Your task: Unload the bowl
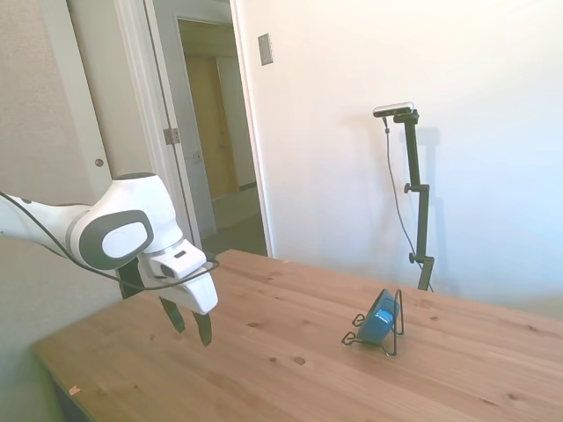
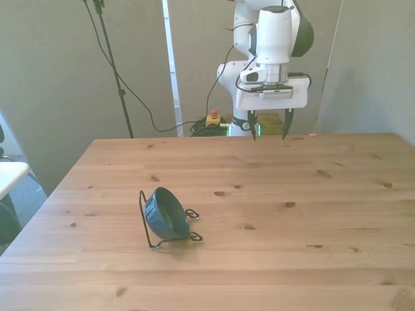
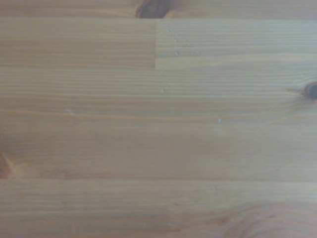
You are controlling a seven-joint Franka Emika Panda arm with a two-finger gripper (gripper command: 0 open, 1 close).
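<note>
Bowl [image 2: 165, 214] sits tilted in its wire stand [image 2: 170, 234] on the table [image 2: 311, 214]; gripper [image 2: 268, 134] hangs open, well apart.

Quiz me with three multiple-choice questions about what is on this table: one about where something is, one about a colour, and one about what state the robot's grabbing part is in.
1. Where does the bowl sit?
A. Flat on the table
B. Propped on edge in a thin black wire stand
C. Between the end effector's fingers

2. What colour is the bowl?
A. Red
B. White
C. Blue to teal

3. How is the end effector right now?
A. Open and empty, above the table, far from the bowl
B. Shut on the bowl
C. Pressed flat on the wood

Answers: 1 B, the front view shows the bowl tilted up, leaning in the wire stand. 2 C, both the side and front views show blue-teal. 3 A, the front view shows a clear gap between its two fingers with nothing in it.
</note>
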